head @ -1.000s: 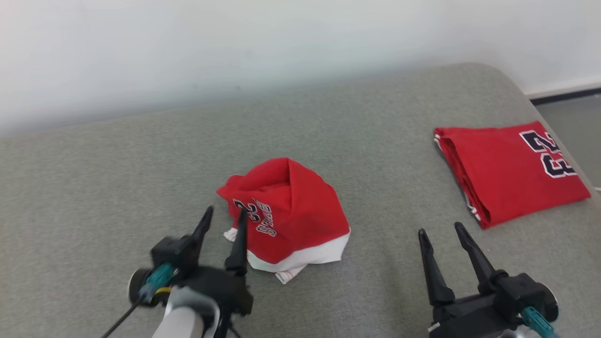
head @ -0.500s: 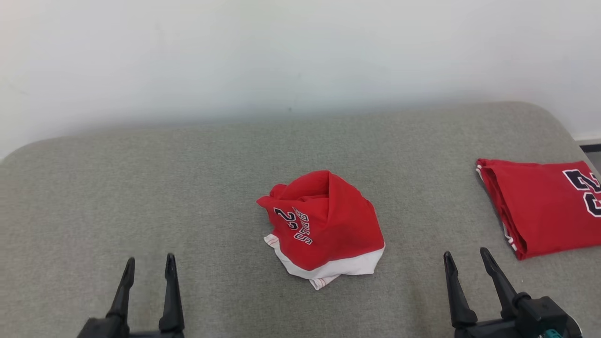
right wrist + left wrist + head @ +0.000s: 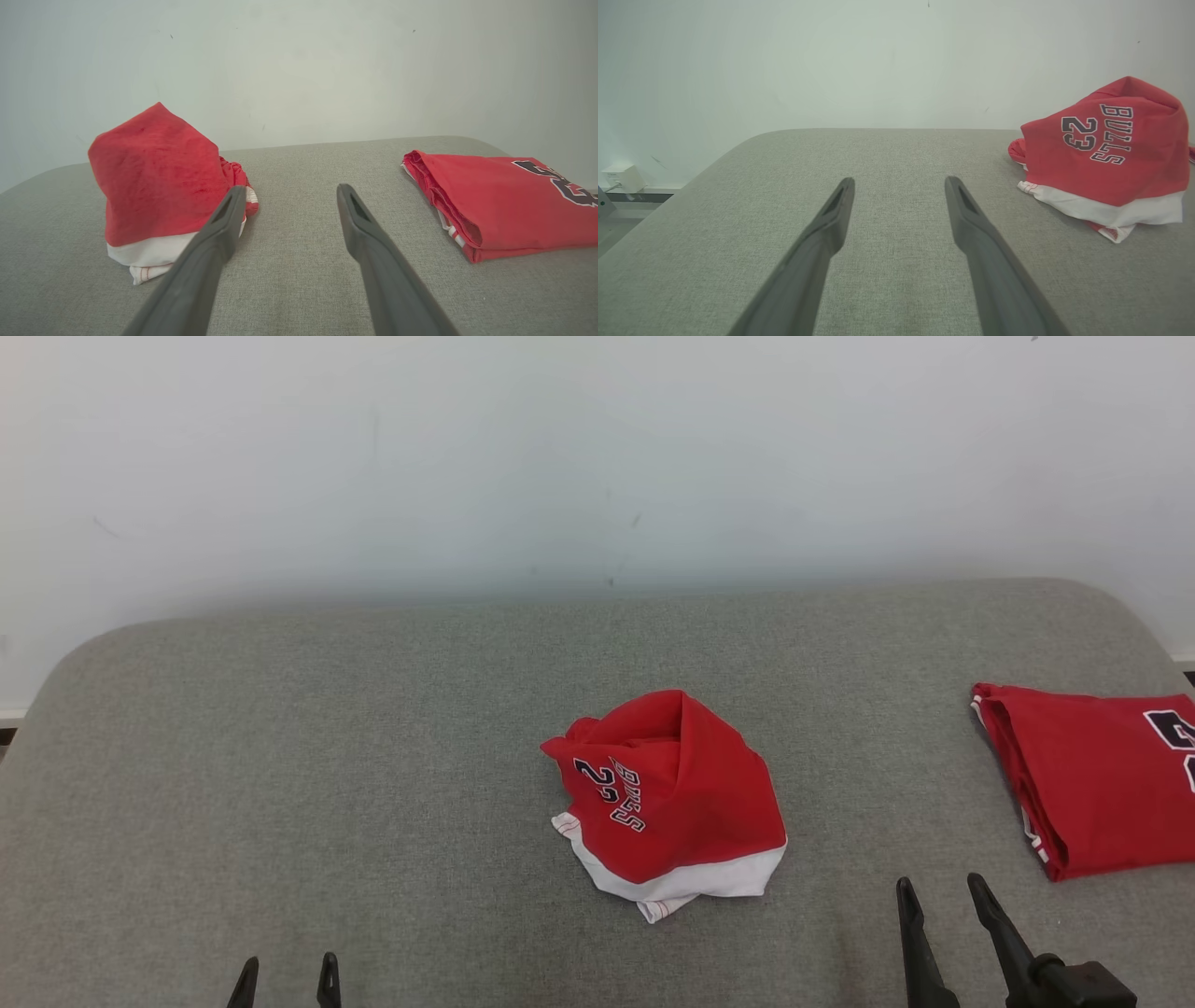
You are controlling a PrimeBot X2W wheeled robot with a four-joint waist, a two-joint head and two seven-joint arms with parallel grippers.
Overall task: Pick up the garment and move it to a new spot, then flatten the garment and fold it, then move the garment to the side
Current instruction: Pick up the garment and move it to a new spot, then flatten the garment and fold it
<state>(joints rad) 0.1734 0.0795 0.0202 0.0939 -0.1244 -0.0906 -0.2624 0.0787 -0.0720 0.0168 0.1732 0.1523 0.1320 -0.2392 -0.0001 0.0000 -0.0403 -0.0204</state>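
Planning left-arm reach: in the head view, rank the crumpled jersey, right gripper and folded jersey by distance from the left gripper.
1. Crumpled jersey, centre, to the right of the left gripper.
2. Right gripper, lower right.
3. Folded jersey, far right edge.

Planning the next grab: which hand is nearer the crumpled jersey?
Right. The right hand is open a short way off the crumpled jersey, to its front right. The left hand, also open, is much farther off to its front left.
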